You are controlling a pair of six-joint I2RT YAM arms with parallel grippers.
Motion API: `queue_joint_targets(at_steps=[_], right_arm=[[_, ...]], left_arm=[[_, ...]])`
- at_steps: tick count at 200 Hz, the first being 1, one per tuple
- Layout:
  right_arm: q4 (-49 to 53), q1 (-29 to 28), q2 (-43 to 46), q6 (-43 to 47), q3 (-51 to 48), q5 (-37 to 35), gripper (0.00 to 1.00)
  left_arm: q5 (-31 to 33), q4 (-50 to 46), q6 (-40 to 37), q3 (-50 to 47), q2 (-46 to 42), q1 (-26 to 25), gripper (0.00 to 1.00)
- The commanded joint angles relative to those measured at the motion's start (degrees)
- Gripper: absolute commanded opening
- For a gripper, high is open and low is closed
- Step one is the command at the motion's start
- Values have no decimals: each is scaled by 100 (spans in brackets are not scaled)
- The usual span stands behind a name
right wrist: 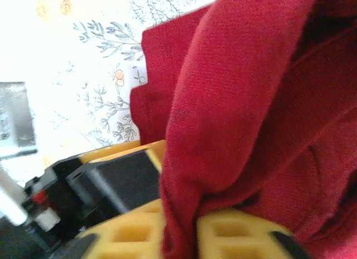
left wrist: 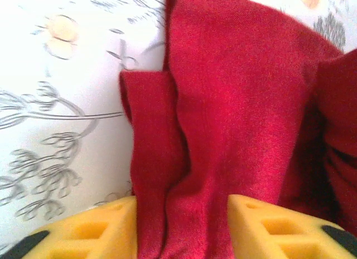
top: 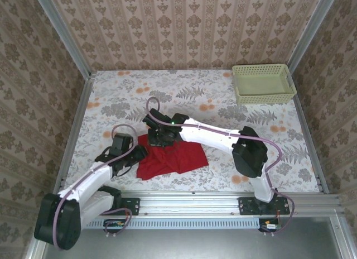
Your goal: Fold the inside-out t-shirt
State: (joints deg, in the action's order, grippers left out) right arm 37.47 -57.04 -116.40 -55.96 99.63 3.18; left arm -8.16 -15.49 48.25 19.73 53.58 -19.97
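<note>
Both arms are on the red t-shirt point(top: 178, 158), which is bunched up near the front edge of the table point(top: 111, 102)

The right gripper point(top: 162, 139) is at the shirt's back edge, and its wrist cam shows the yellow fingers point(right wrist: 234, 234) clamped on a fold of red cloth that rises between them. The left gripper point(top: 138, 154) sits at the shirt's left edge. Its fingers point(left wrist: 106, 225) are partly open and straddle a flat fold without squeezing it. The shirt is a rumpled heap lying between the two arms. A pale green basket point(top: 262, 83) sits well away in the far right corner.
</note>
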Motion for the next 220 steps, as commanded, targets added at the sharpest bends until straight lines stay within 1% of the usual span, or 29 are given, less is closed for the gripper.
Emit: queue_joint_targets(at_steps=[1,18,29,44,57,64,75,103,114,132,147,155,175,189,201,209,220], right_arm=[[13,-88,-42,158,438,219,36],[519,-160,77,577,847,68,48],[798,-183,304,899,926,-170,53],[1068,-165,722,1232,691,-657,56],[1201,-11,1047,1398,272,-1034,57],[1175,131,1221,1457,-44,-1107,57],[995,391,1449,1567,-582,-1040,57],[431,1079,1742,1671,-1684,-683,56],[154,1254,1711,1751,-1942,-561,56],[-79,1443,1430,1882,-1996,-338,55],[-390,1547,1170,1918,-1973,-10,51],[-572,1576,1036,1930,-1942,139,50],[-654,1668,632,1904,-1727,292,48],[-595,1703,366,1929,-1557,208,48],[-376,1707,179,2014,-1370,-15,48],[-259,1706,119,2111,-1286,-122,48],[-201,1705,136,2222,-1261,-295,49]], left_arm=[[437,-960,190,-17,-604,195,48],[666,-1582,238,63,-1200,382,49],[735,-1833,193,141,-1531,478,50],[786,-2061,54,322,-1727,529,52],[655,-2039,-176,545,-1599,505,52],[562,-2005,-279,699,-1450,442,52],[668,-2110,-316,1033,-1162,189,52],[1276,-2027,-256,1873,-410,-1099,56],[1283,-1802,-245,2103,16,-1370,58],[1080,-1337,-124,2388,746,-1578,58],[746,-672,35,2389,1218,-1591,57],[680,-396,76,2377,1453,-1590,57],[601,-166,62,2422,1996,-1525,54],[573,-208,19,2404,2176,-1416,52],[550,-309,-69,2367,2139,-1316,50],[700,-542,-134,2361,1990,-1291,50],[1099,-1006,-226,2385,1716,-1275,52]])
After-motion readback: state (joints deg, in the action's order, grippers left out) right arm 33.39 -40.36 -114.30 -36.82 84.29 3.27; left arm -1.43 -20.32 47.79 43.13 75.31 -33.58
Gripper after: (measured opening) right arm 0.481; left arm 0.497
